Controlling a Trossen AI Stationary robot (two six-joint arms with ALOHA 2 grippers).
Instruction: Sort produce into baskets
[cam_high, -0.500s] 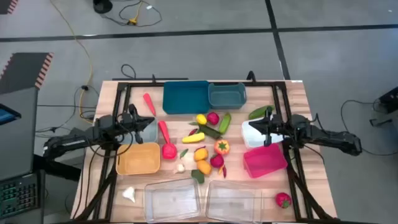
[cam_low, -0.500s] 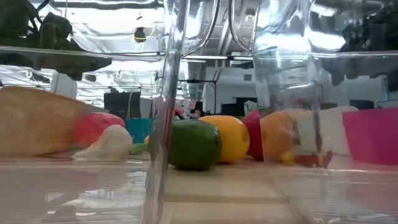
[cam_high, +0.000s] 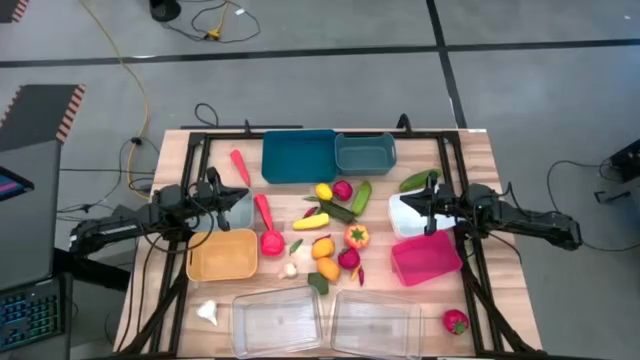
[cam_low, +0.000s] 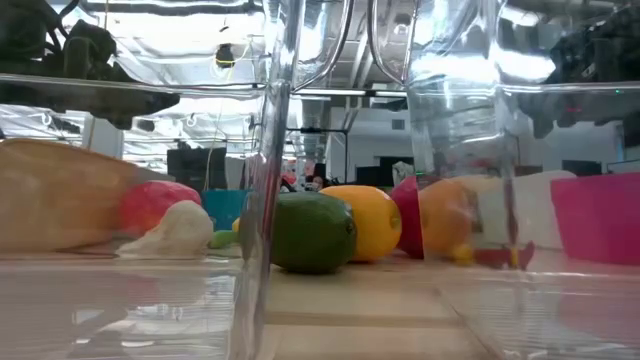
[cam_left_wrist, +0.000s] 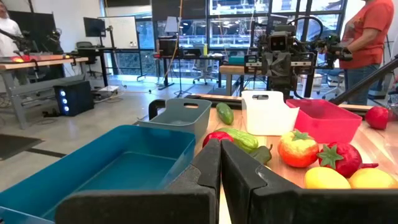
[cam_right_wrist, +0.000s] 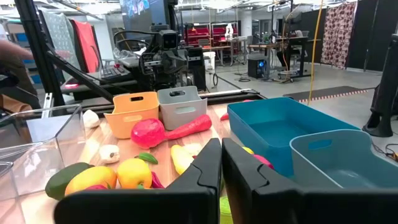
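The produce (cam_high: 335, 235) lies loose on the wooden table's middle: yellow, orange, red and green pieces. It also shows in the low view (cam_low: 345, 228). My left gripper (cam_high: 226, 197) is shut and empty above the grey bin (cam_high: 240, 210); its shut fingers show in the left wrist view (cam_left_wrist: 219, 163). My right gripper (cam_high: 412, 206) is shut and empty above the white bin (cam_high: 405, 222); its shut fingers show in the right wrist view (cam_right_wrist: 221, 163). The two grippers point at each other across the produce.
Two teal bins (cam_high: 298, 157) (cam_high: 365, 153) stand at the far edge, a tan-yellow bin (cam_high: 222, 255) at the left, a magenta bin (cam_high: 427, 258) at the right, two clear trays (cam_high: 277, 320) (cam_high: 372, 320) at the near edge. A red piece (cam_high: 456, 321) and a white piece (cam_high: 207, 312) lie near the near corners.
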